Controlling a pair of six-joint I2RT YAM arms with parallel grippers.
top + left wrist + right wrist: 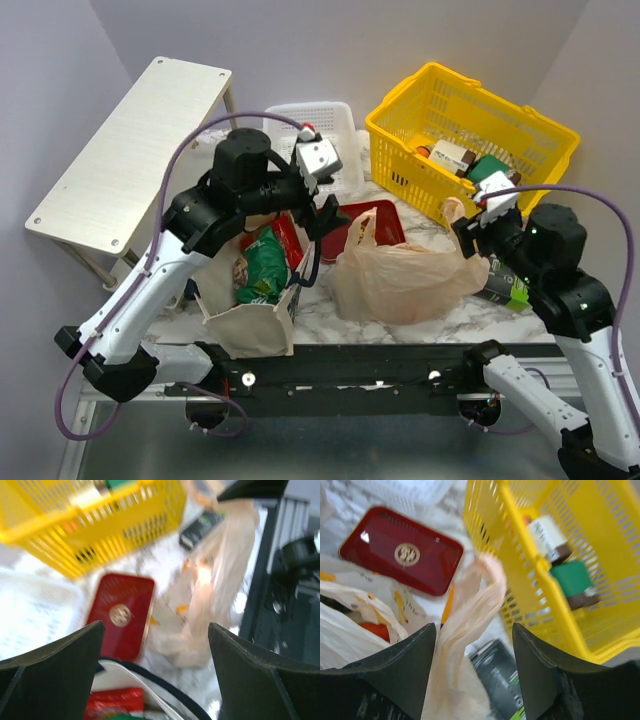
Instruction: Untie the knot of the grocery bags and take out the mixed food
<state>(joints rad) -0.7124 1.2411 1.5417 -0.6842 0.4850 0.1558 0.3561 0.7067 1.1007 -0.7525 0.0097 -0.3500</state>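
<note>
Left claw (155, 630) spread wide above tote (245, 325), right claw (475, 630) spread too, plastic bag (400, 280) handle loose between. Two bags, contents mostly hidden, wrist views blurry.

The marble table (315, 325) carries 2 bags: a canvas tote (245, 325) beside the left gripper (327, 220) and a plastic bag (400, 280) beside the right gripper (463, 232). A yellow basket (470, 130) sits beyond.

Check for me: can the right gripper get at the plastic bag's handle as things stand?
Probably yes: the right gripper is open and the plastic bag's handle stands up between its fingers, with nothing else in the gap.
</note>
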